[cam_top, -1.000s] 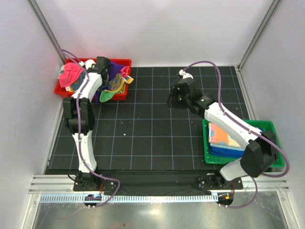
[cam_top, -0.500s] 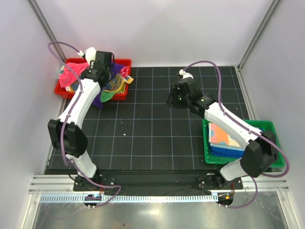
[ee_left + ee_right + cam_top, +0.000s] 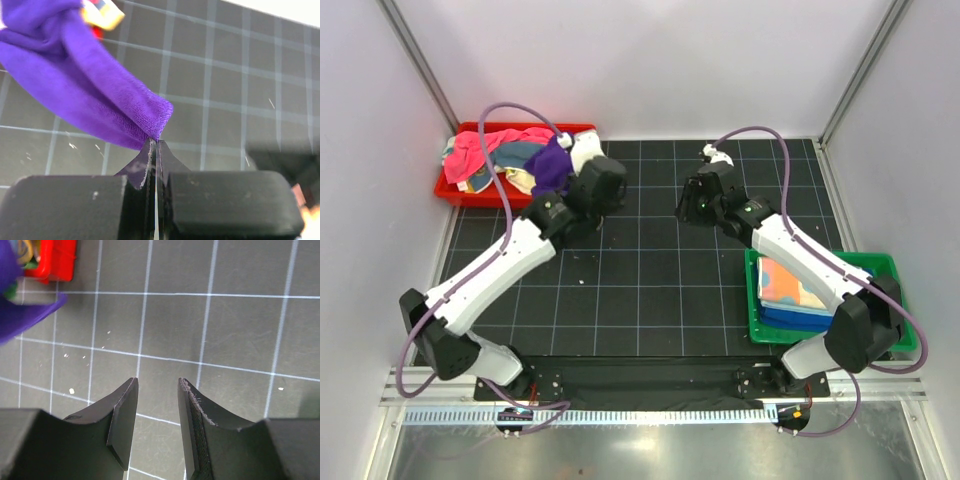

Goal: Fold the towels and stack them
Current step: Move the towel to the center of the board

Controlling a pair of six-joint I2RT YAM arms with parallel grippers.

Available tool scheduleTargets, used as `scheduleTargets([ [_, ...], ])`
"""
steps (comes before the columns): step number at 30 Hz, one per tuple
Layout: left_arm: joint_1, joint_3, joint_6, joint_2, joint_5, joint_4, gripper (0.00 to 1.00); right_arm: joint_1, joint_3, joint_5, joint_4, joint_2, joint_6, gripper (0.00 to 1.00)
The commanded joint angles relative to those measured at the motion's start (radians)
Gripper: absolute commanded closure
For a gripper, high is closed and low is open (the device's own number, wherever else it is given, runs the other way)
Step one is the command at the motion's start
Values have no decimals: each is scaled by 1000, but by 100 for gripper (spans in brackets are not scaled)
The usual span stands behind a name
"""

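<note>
Left end effector (image 3: 154,146) is pressed tight on a folded edge of the purple towel (image 3: 85,95), and that's the big change. A second ago it was buried down in the red tray (image 3: 448,190) among the pile. Now it has swung out past the tray's right end, with the cloth trailing back toward the tray. The rest of the towel looks bunched, and I can't tell from above whether part of it is still draped over the tray's rim. The leftover towels (image 3: 470,152), pink on top, stay heaped across the tray.

Right end effector (image 3: 157,382) hasn't really budged. Its jaws are spread with nothing between them, hovering over bare counter (image 3: 650,290) well right of the red tray. Farther right again, and nearer the arm bases, the green tray (image 3: 895,263) holds the folded stack (image 3: 788,285).

So my read: a fresh towel is out and the pick is basically done. Next up would be dragging it flat onto the counter right of the red tray, likely with the open one grabbing a second corner.
</note>
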Motion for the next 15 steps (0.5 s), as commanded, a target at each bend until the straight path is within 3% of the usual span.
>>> scheduleTargets([
  [1, -129, -20, 24, -90, -54, -9, 100, -26, -17, 41, 15, -57, 18, 56],
  [5, -264, 5, 48, -122, -25, -15, 100, -47, -46, 21, 37, -88, 28, 55],
  [10, -295, 31, 81, -107, 136, -21, 100, -47, -97, 19, 54, -164, 50, 55],
  [15, -307, -61, 82, -73, 258, 28, 100, -47, -124, 56, 25, -209, 50, 55],
])
